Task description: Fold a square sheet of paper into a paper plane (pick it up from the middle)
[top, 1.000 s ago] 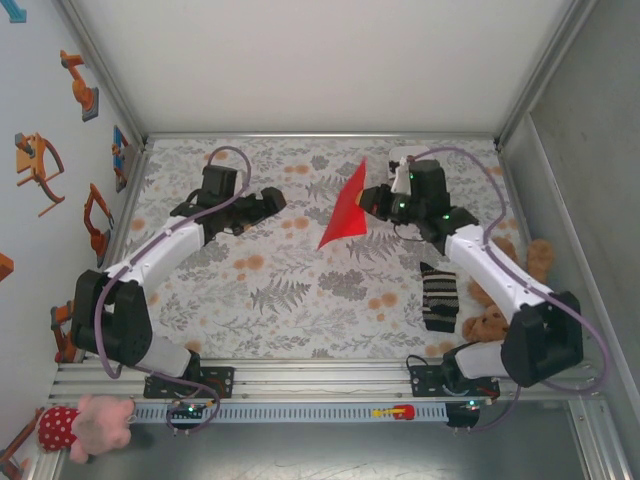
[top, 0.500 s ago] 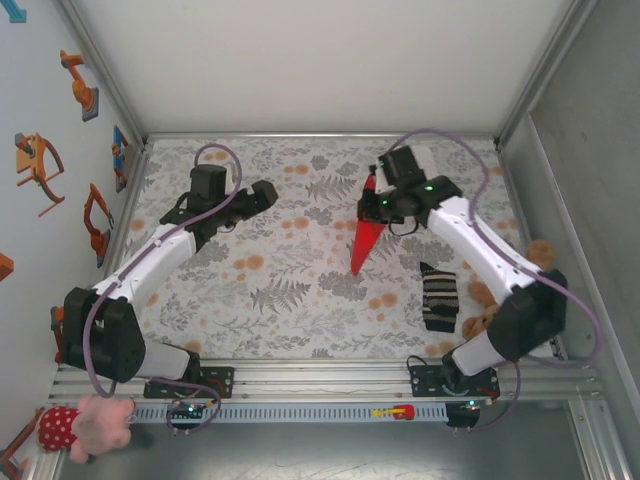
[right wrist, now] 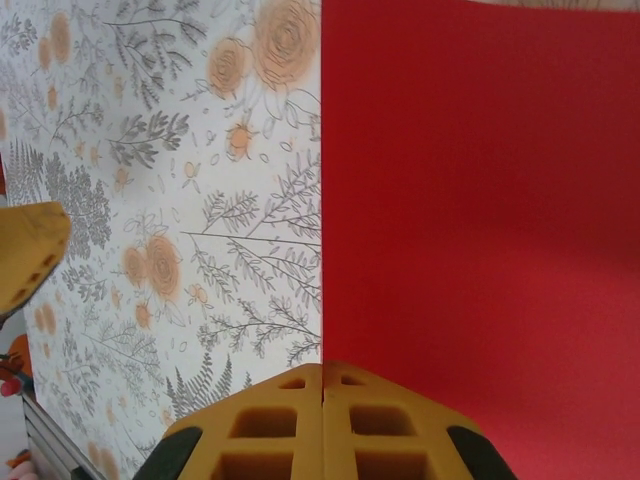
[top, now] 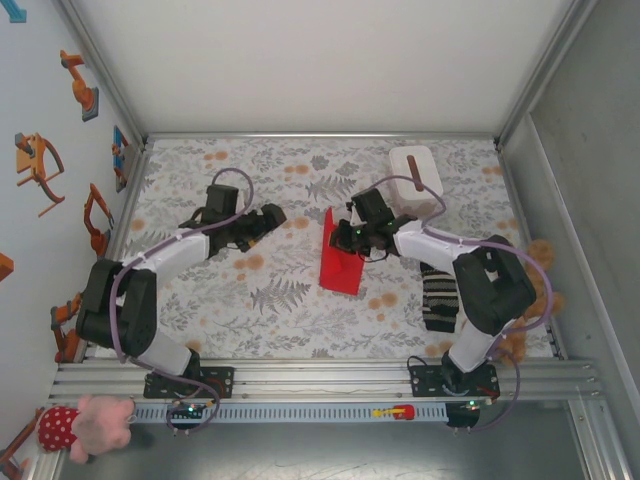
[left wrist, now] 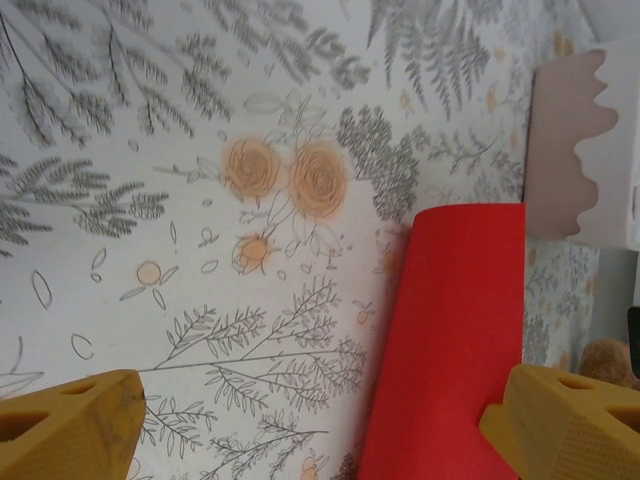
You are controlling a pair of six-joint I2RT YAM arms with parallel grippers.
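Nearest, on the floral tablecloth [top: 280, 310] by the right arm's base: a striped sock [top: 438, 295]. Further in, at mid-table: the square sheet of paper [top: 343, 262], bright red, lower edge down on the cloth, upper part pinched in the right gripper [top: 347, 236], fingers pressed fully together. To its left, apart from the sheet: the left gripper [top: 268, 215], fingers spread wide, holding nothing. Farthest back, behind the right gripper: a white box [top: 428, 170] with a brown strip on top.
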